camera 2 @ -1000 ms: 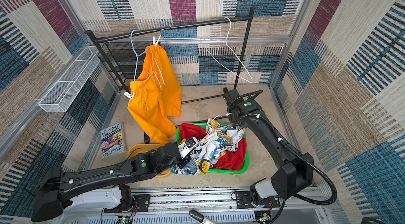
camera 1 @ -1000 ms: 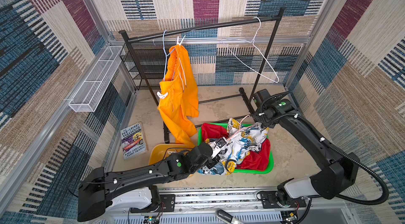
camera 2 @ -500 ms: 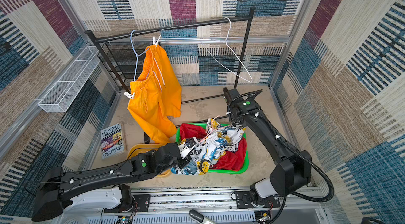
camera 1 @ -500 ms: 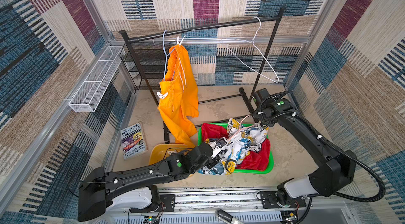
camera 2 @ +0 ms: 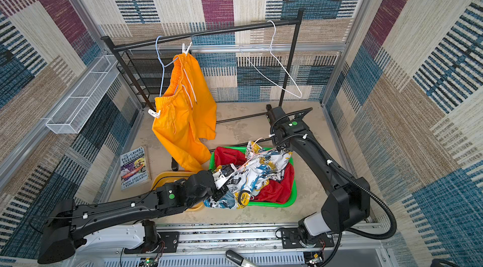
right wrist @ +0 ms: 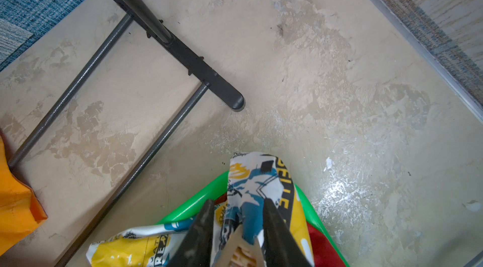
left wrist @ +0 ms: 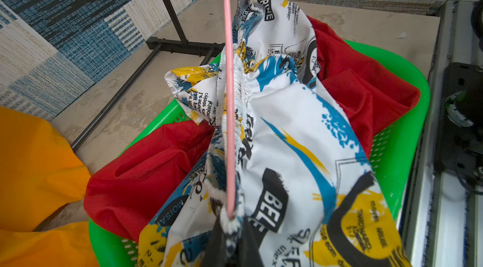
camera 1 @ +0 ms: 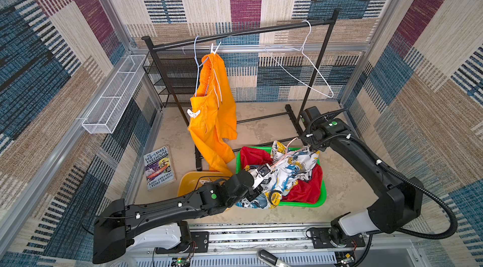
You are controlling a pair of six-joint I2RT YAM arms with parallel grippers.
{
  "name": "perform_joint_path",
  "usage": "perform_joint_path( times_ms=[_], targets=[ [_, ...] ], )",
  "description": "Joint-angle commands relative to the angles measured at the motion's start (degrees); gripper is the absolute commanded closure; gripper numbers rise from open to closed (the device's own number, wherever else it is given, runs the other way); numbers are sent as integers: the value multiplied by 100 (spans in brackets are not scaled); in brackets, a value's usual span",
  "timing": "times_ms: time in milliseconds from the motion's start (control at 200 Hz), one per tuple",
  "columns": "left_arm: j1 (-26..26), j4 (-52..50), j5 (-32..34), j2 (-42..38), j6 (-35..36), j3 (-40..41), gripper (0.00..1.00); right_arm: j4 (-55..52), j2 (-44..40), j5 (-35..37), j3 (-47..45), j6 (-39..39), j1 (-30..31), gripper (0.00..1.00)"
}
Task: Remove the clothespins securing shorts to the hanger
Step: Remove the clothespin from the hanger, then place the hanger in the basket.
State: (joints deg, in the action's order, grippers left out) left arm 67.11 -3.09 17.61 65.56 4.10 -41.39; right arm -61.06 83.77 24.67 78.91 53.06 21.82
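White printed shorts (camera 1: 285,174) lie over red shorts (camera 1: 305,187) in a green basket (camera 1: 322,196), still on a pink hanger (left wrist: 230,122). My left gripper (left wrist: 230,229) is shut on the printed waistband and the hanger's end. At the far corner of the printed shorts (right wrist: 251,187), my right gripper (right wrist: 238,205) is closing on a tan clothespin (right wrist: 243,250). Its pin handles sit between the two black fingers (right wrist: 206,226). Orange shorts (camera 1: 211,111) hang from a pale hanger on the rack, held by an upper white clothespin (camera 1: 214,47) and a lower one (camera 1: 193,114).
The black rack rail (camera 1: 240,31) also carries an empty white hanger (camera 1: 308,69). The rack's foot (right wrist: 209,77) lies on the floor just beyond the basket. A yellow bowl (camera 1: 190,182) and a book (camera 1: 158,169) are near the left arm. A white wire basket (camera 1: 112,95) is on the left wall.
My right gripper's jaws have narrowed onto the tan clothespin, and that arm has shifted slightly. The left arm and the shorts have stayed put.
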Motion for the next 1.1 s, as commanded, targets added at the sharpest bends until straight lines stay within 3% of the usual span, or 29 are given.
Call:
perform_joint_path(
  times_ms=[0,386,716,917,1092],
  targets=[
    [0,114,-20,18,-56,-19,100,120,-85,165,-9,12,6,68],
    [-5,-2,63,53,-159,-19,100,368,-393,137,-207,-203,7,83],
    [0,-165,163,57,-252,-1,100,768,-798,105,-131,-474,7,84],
    [-5,-244,307,219,-257,-58,100,1459,-1138,-77,-78,-931,7,93],
    [-4,-307,384,398,-225,-138,100,2117,-1451,-362,-99,-1403,6,92]
  ],
)
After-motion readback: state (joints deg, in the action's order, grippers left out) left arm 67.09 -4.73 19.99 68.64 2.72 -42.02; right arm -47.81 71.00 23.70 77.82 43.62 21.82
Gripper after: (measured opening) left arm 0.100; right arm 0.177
